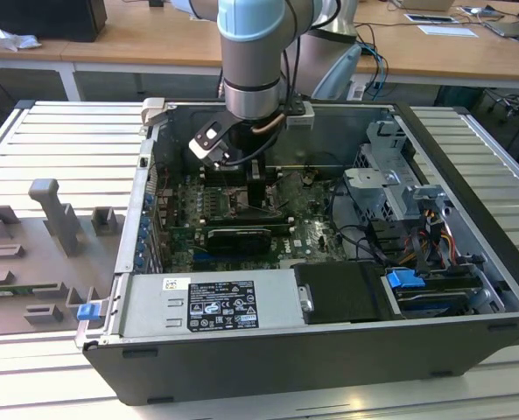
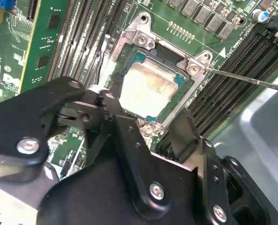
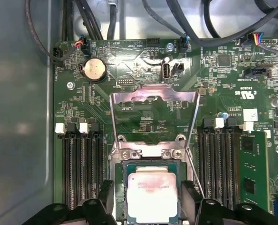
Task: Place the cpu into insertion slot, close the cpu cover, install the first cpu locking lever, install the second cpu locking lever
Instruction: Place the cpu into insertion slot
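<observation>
cpu [image 3: 151, 194] seated in insertion slot [image 3: 150, 152]: step 1 done; cpu cover [image 3: 153, 96] standing open, locking lever [image 2: 246, 80] unlatched; cover plus 2 levers left; jaws wide, straddling cpu

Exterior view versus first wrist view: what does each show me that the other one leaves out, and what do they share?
Exterior view: the whole open computer case, the arm reaching into it, and a grey fixture tray on the exterior view's left.
First wrist view: the cpu seated in the insertion slot, the cpu cover raised open, and a coin battery.
Shared: the green motherboard and the gripper, which only the first wrist view shows open, with a finger on either side of the cpu.
</observation>
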You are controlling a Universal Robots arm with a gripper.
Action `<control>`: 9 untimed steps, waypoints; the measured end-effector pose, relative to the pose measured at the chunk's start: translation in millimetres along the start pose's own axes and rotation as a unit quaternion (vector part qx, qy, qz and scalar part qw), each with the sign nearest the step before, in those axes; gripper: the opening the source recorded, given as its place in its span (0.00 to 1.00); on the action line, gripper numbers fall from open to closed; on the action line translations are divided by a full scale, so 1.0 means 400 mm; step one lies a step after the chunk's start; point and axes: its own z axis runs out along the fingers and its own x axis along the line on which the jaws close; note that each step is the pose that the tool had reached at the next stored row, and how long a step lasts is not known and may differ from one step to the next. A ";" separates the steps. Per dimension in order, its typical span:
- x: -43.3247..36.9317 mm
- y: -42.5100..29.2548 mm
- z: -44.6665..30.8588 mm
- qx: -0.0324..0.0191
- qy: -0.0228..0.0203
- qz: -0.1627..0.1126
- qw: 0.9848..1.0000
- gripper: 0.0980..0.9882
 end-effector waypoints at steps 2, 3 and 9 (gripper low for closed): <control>-0.005 0.000 -0.003 0.000 -0.002 0.000 1.000 0.42; -0.007 0.000 -0.006 0.000 -0.002 0.000 1.000 0.35; -0.008 0.001 -0.009 0.001 -0.003 0.000 1.000 0.01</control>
